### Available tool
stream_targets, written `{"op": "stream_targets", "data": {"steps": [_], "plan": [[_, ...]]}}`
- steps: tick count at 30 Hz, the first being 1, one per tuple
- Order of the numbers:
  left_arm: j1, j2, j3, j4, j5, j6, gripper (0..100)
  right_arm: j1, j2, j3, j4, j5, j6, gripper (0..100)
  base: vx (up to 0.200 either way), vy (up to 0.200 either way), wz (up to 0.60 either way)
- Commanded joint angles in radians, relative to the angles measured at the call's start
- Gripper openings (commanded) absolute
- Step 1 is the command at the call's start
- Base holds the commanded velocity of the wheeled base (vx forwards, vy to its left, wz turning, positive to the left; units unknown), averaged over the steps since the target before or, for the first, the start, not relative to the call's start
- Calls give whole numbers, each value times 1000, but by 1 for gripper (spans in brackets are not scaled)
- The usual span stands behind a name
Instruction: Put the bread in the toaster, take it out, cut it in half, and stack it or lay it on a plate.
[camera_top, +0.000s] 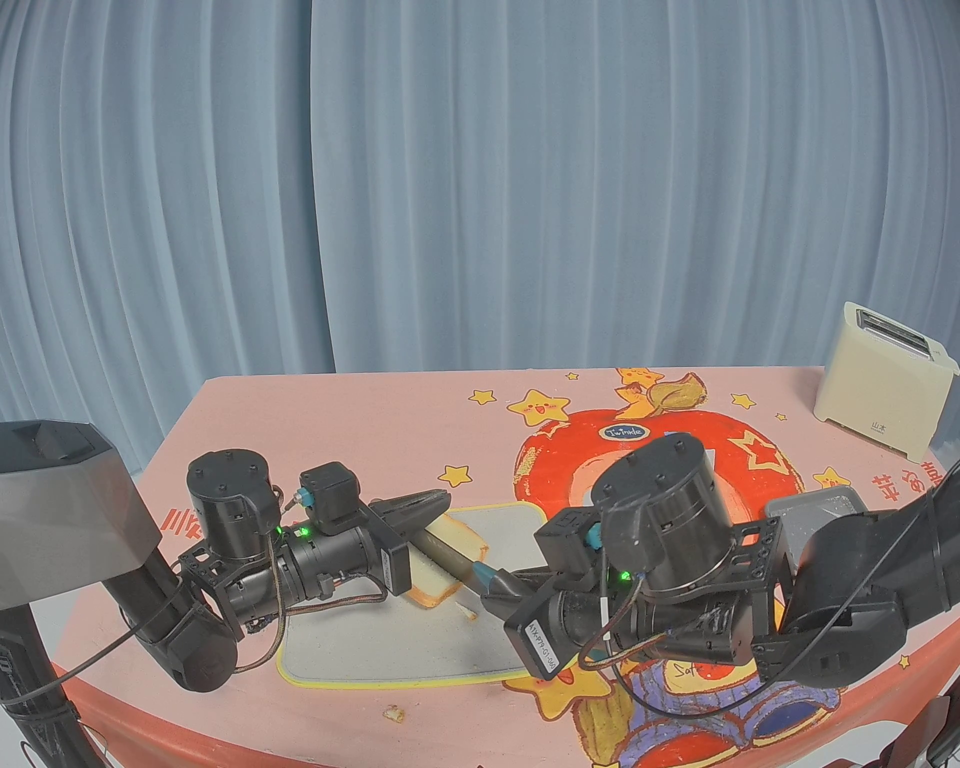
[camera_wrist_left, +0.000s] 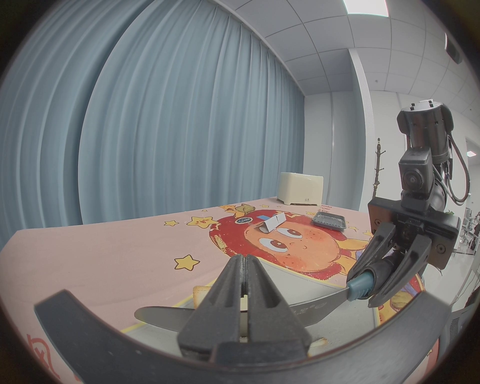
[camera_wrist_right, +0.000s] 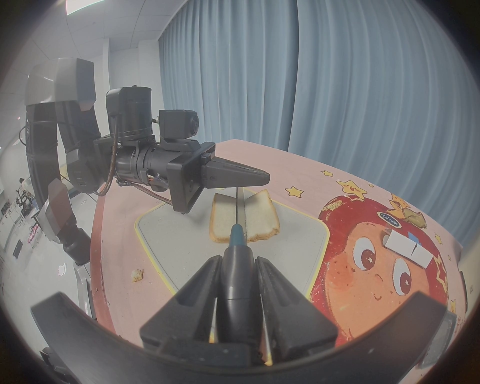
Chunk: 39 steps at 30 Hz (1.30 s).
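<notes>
We see a pink tabletop (camera_top: 380, 420) printed with a red cartoon apple face (camera_top: 555, 470) and yellow stars (camera_top: 538, 406), backed by a blue-grey curtain (camera_top: 480, 180). A small crumb (camera_top: 394, 713) lies near its front edge. A folded white paper strip (camera_wrist_right: 407, 248) rests on the apple face, by its eyes. A coat stand (camera_wrist_left: 378, 167) stands beyond.
</notes>
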Motion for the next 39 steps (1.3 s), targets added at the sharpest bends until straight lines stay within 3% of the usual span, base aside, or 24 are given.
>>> {"op": "stream_targets", "data": {"steps": [1, 16, 32, 39], "plan": [[4, 1, -6, 6, 0, -1, 0, 2, 19, -9, 2, 1, 2, 0, 0, 0, 0], [-45, -5, 26, -2, 0, -1, 0, 10, -53, 34, 19, 2, -1, 0, 0, 0, 0], [-12, -45, 6, 0, 4, -2, 0, 10, 7, -2, 2, 4, 5, 0, 0, 0, 0], [-9, -131, 14, 9, 4, -47, 0, 16, -4, -3, 2, 11, 6, 0, 0, 0, 0]]}}
